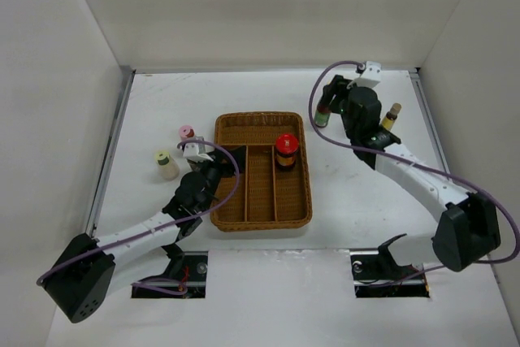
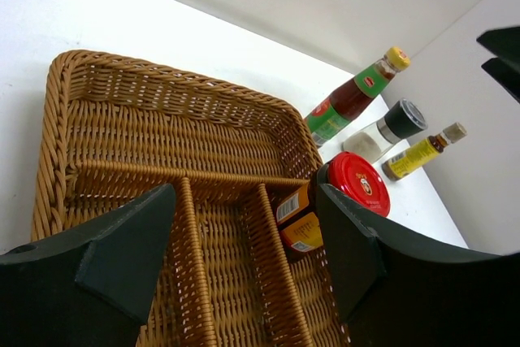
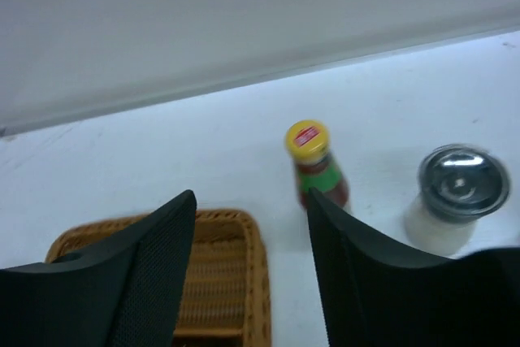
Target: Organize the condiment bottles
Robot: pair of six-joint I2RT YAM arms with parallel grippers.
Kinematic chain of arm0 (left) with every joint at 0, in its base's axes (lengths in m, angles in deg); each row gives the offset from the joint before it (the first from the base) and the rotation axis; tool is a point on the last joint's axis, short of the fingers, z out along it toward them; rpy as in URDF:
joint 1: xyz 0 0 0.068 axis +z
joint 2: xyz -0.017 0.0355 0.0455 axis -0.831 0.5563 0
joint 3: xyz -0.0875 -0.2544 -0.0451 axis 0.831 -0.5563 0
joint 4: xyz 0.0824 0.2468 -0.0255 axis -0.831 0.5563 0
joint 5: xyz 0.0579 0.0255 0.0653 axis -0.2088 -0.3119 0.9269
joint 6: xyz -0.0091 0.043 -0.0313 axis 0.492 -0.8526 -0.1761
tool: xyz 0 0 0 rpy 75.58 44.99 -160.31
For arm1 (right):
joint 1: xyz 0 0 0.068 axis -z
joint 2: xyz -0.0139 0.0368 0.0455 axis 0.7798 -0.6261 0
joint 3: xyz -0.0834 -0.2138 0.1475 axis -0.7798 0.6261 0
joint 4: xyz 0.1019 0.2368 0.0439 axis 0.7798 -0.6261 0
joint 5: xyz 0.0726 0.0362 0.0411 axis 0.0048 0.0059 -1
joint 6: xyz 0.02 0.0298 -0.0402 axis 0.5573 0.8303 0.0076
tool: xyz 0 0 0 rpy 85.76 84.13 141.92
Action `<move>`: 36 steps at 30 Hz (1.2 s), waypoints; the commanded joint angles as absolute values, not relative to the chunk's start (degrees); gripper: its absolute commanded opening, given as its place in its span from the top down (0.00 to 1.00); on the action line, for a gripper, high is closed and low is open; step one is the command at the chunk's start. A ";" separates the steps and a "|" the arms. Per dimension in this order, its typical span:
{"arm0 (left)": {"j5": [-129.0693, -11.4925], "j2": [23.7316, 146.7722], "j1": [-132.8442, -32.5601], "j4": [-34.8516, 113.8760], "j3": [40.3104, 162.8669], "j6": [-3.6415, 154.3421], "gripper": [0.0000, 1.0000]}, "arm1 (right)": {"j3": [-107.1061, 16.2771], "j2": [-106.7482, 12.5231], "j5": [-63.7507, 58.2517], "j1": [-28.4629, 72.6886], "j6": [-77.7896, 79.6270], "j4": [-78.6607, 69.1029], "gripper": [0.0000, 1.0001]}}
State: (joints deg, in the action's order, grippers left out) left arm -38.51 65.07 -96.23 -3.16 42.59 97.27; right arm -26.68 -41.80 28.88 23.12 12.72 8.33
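A red-capped jar (image 1: 285, 152) stands in the right compartment of the brown wicker tray (image 1: 262, 209); it also shows in the left wrist view (image 2: 341, 201). My left gripper (image 1: 214, 171) is open and empty at the tray's left edge, its fingers (image 2: 122, 258) over the left compartments. A pink-capped bottle (image 1: 187, 133) and a pale-yellow-capped bottle (image 1: 166, 164) stand left of the tray. My right gripper (image 1: 337, 95) is open and empty above a yellow-capped, green-labelled bottle (image 3: 315, 168). A grey-capped shaker (image 3: 455, 193) and a tan-capped yellow bottle (image 1: 391, 116) stand nearby.
White walls close in the table at the back and on both sides. The right arm's purple cable (image 1: 313, 119) loops beside the yellow-capped bottle (image 1: 323, 113). The tray's rim (image 3: 260, 282) lies low left in the right wrist view.
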 commanded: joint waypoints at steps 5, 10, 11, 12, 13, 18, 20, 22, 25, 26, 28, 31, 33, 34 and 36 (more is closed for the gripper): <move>-39.17 63.37 -96.59 -5.58 41.81 98.14 0.31 | -35.60 -50.04 25.11 28.52 9.49 6.11 0.21; -39.17 57.32 -95.53 -4.53 41.37 98.31 0.31 | -39.56 -56.28 22.83 30.19 9.22 4.70 0.19; -39.17 55.74 -95.45 -4.18 41.29 98.31 0.31 | -40.26 -57.25 22.30 30.28 9.31 4.52 0.19; -39.17 54.42 -95.44 -4.00 40.94 98.31 0.30 | -40.88 -58.22 22.21 30.28 9.22 4.69 0.19; -39.08 53.71 -95.53 -4.17 40.32 98.31 0.30 | -41.49 -59.10 22.21 30.28 9.13 5.04 0.21; -39.26 56.86 -94.92 -4.53 40.23 99.10 0.31 | -43.52 -62.00 23.08 30.54 9.05 4.34 0.28; -39.52 57.83 -95.09 -4.61 40.40 99.28 0.31 | -43.52 -62.62 23.26 30.46 8.96 4.34 0.29; -39.52 58.80 -94.83 -4.96 40.67 99.45 0.31 | -43.34 -63.41 23.52 30.63 9.13 4.60 0.34; -39.61 58.89 -94.83 -5.05 40.49 99.72 0.31 | -43.96 -64.91 23.61 31.07 8.96 4.61 0.43; -39.61 58.89 -94.74 -5.05 40.49 99.72 0.31 | -44.05 -65.08 23.61 31.16 8.96 4.61 0.46; -39.61 59.15 -94.39 -5.05 40.58 99.81 0.31 | -44.22 -65.26 24.14 31.33 9.22 4.96 0.51; -39.70 59.15 -94.21 -5.14 40.23 99.98 0.31 | -44.66 -65.52 24.75 31.25 8.70 5.22 0.58; -39.70 59.85 -93.95 -5.14 40.49 100.16 0.31 | -44.05 -64.91 25.54 31.07 8.34 6.36 0.63; -39.78 60.03 -93.95 -5.23 40.49 100.16 0.31 | -43.61 -64.47 25.81 31.07 8.08 7.23 0.65; -40.05 60.38 -93.95 -5.49 40.32 100.25 0.31 | -42.56 -62.72 26.68 31.07 7.03 8.82 0.67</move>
State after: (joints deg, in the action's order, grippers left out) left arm -39.12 59.95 -94.33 -2.72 40.62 99.47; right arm -41.70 -65.12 24.81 31.25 8.32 3.59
